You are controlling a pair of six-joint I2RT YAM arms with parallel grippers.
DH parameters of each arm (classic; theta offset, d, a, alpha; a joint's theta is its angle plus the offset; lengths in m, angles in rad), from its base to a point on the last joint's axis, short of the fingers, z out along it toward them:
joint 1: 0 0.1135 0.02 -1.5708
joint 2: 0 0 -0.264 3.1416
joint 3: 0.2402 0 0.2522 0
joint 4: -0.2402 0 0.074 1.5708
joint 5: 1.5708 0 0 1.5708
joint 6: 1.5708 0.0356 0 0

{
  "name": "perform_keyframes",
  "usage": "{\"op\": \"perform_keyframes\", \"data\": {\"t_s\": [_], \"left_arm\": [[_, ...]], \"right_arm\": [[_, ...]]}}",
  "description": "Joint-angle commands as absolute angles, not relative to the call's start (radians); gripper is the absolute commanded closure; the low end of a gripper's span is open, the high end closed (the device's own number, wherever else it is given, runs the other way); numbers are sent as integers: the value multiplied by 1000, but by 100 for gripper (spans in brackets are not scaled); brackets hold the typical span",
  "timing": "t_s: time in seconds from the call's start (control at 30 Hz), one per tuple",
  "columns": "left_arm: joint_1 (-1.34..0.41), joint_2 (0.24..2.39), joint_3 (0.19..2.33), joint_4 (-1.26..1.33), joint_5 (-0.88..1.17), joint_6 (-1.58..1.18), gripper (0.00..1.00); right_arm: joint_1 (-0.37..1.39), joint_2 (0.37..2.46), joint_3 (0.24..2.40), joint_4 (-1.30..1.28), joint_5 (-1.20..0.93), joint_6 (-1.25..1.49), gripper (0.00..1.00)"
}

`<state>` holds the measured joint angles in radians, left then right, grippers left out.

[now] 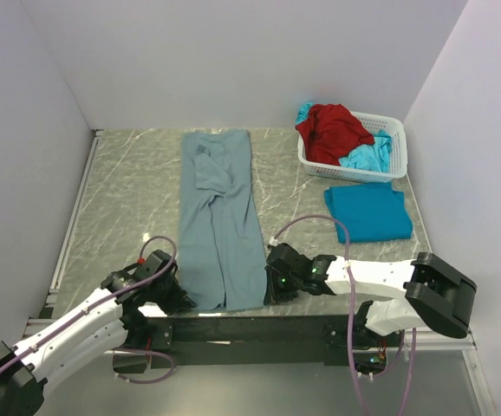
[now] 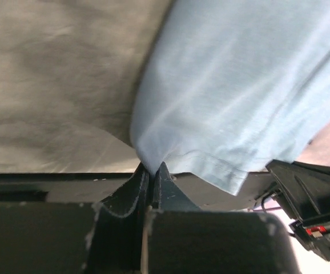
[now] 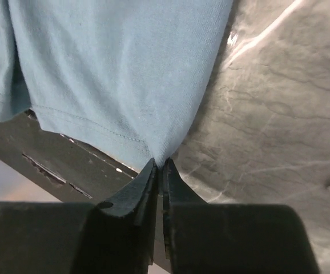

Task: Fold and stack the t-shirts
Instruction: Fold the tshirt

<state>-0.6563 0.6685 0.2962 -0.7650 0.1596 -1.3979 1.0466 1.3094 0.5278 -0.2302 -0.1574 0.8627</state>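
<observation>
The grey-blue t-shirt (image 1: 220, 217) lies folded lengthwise in a long strip down the table's middle. My left gripper (image 1: 184, 300) is shut on its near left hem corner (image 2: 153, 154). My right gripper (image 1: 268, 290) is shut on its near right hem corner (image 3: 153, 142). A turquoise t-shirt (image 1: 367, 211) lies folded flat at the right. A red t-shirt (image 1: 333, 132) and another turquoise one (image 1: 370, 156) are heaped in the white lattice basket (image 1: 393, 139).
The basket stands at the back right corner. The black mounting rail (image 1: 250, 328) runs along the near table edge under the shirt's hem. White walls close in the table on three sides.
</observation>
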Motion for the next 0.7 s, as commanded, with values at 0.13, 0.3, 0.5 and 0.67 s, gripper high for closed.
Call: {"op": "perform_keyframes", "data": {"t_s": [0.13,0.3,0.5,0.67], "left_arm": [[-661,655,322,-611,157,-1330,100],[-663,655,422,-640,55,-1281,100],[-660,709,512,-621,-70,-1229,100],[-624,819,580,-493,-144,-1126,100]], "right_arm": [[1054,1256,659,-313,-17,815,99],[1031,1279,777,-348,61,744,100],[977,1327,860,-368,80,684,100],[925,1376,946,-377,87,641,100]]}}
